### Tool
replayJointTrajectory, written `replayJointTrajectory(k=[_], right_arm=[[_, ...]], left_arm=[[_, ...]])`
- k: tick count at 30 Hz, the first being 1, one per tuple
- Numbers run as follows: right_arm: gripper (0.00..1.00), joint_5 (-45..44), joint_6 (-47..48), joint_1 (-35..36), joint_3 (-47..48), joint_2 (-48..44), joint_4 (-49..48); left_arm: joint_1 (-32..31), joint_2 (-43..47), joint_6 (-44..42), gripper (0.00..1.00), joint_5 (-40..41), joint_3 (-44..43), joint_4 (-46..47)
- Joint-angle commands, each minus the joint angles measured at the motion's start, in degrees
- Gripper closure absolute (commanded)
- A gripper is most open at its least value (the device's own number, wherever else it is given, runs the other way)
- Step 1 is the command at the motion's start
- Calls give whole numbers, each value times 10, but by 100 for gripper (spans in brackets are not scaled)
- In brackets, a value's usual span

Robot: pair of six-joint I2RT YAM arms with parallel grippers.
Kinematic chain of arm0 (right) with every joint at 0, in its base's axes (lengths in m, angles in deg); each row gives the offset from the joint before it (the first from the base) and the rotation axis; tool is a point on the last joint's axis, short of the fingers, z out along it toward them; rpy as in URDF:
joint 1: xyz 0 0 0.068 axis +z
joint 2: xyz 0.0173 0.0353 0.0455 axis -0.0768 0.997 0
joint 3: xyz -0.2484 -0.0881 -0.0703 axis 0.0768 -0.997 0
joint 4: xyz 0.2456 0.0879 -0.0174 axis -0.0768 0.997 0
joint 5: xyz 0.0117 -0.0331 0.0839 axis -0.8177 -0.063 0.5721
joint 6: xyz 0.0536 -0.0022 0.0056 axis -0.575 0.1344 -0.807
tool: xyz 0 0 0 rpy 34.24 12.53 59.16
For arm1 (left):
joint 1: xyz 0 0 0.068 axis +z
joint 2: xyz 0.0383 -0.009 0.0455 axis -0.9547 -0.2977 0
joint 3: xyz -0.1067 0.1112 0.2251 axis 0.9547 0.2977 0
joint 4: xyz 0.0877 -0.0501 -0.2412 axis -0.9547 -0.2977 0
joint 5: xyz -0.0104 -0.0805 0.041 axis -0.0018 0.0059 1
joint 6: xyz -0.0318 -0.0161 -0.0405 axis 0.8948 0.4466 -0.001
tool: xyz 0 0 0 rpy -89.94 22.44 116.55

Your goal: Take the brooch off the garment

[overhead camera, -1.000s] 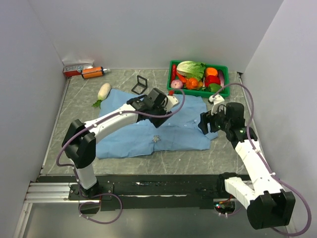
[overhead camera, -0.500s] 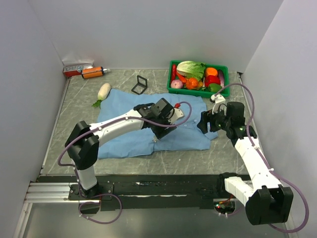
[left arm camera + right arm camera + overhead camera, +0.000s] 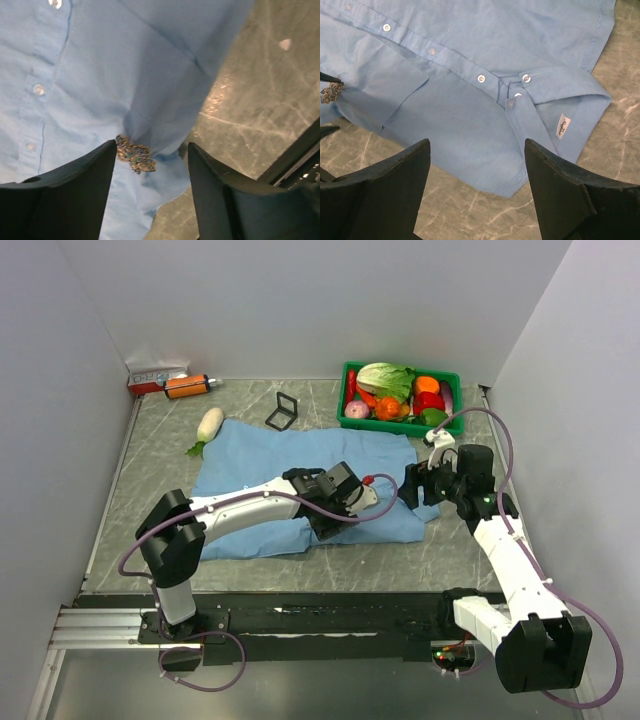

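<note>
Straddling the brooch and brushing it on one side, left pincer stands spread; right pincer gapes empty.

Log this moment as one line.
left pincer: open, astride brooch on garment | right pincer: open, near collar | removal: not yet done
</note>
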Motion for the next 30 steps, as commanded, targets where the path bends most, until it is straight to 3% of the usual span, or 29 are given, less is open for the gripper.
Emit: replayJointTrajectory(k=[1,12,15,25,30], right_arm=[[18,9,-10,-6,-3,5,-30],[18,23,-14,-5,6,28,-30],[18,26,-14,-6,10,34,-29],[18,50,-14,-6,17,45,-24],[18,130,35,30,12,37,-14]], left_arm=[[7,9,-6,38,51,-4,-8],[46,23,-16,60,76,-5,-5],[58,28,-15,81,67,-4,-8],[60,17,-7,97,0,-3,-11],[88,35,32,99,-65,10,-5]])
